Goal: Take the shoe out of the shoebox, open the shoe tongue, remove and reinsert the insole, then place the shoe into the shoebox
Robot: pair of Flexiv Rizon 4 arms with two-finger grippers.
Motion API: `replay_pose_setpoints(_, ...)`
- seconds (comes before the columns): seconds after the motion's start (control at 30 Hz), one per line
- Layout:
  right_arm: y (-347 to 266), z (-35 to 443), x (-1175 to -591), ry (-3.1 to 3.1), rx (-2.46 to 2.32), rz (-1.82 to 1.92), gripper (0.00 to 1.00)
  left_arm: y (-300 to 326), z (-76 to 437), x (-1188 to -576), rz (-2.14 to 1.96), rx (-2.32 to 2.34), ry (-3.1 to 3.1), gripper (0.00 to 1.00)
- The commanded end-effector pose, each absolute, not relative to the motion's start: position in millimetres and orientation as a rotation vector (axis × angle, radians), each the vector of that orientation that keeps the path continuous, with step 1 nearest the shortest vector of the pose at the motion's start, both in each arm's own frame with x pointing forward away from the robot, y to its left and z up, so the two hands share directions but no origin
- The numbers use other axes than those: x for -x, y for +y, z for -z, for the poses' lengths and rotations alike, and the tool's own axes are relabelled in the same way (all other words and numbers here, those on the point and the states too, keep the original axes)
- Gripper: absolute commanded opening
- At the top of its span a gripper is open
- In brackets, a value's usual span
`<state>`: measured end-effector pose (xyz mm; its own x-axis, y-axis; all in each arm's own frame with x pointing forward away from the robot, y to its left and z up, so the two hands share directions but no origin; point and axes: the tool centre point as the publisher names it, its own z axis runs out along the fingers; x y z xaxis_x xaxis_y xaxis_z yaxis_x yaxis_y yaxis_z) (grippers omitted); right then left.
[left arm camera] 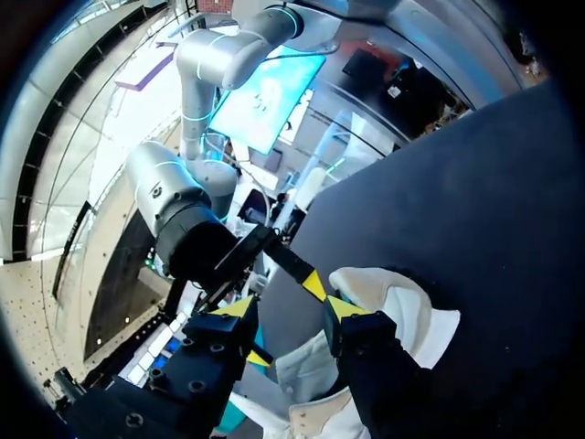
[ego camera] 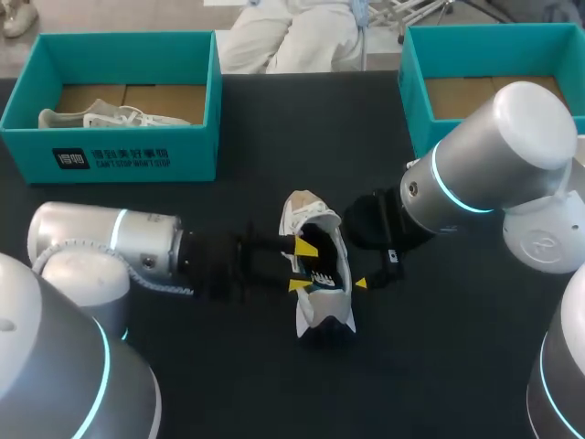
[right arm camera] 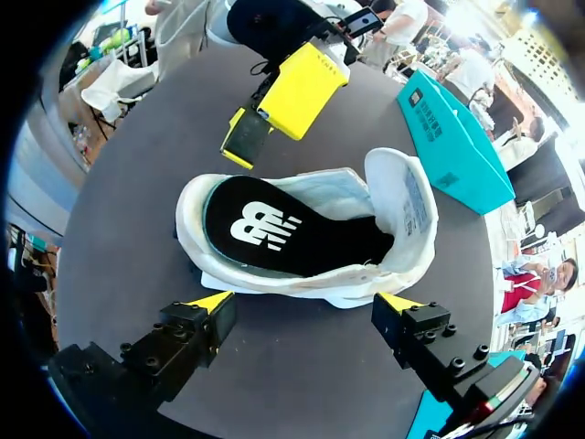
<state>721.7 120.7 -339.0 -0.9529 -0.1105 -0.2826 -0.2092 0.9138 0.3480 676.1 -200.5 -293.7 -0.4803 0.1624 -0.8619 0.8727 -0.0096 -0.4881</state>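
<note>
The shoe (ego camera: pixel 318 274) lies on the table (ego camera: pixel 274 137) just ahead of my open right tool (right arm camera: pixel 304 302), insole (right arm camera: pixel 274 229) inside. My left tool (left arm camera: pixel 288 309) is open beside it; I'd pin the heel before pinching the insole's edge.

Head looks down; wrists closely share the shoe (ego camera: pixel 308 216)

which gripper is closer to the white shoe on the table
Left. The left gripper is right at the white shoe, open over the shoe's side wall. The right gripper is open just off the opposite side, with the shoe ahead of it and not touching.
</note>
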Motion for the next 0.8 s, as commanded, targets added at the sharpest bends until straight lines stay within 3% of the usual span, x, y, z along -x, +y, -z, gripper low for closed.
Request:
replay_pose_setpoints(0.03,121,340,-720,2.815,0.237,-0.553,1.00,-185,272,-688,1.575,-1.234,1.738,0.61)
replay_pose_setpoints(0.07,121,340,-720,2.815,0.237,-0.553,1.00,-184,269,-690,1.578,-1.276,1.755,0.73)
replay_pose_setpoints(0.17,121,340,-720,2.815,0.237,-0.553,1.00,-184,260,-693,1.540,-1.435,1.818,0.94)
replay_pose_setpoints(0.3,121,340,-720,2.815,0.237,-0.553,1.00,-186,256,-696,1.462,-1.645,1.883,0.94)
replay_pose_setpoints(0.37,121,340,-720,2.815,0.237,-0.553,1.00,-187,256,-694,1.389,-1.785,1.928,1.00)
replay_pose_setpoints(0.8,121,340,-720,2.815,0.237,-0.553,1.00,-173,252,-706,1.066,-2.321,2.145,1.00)
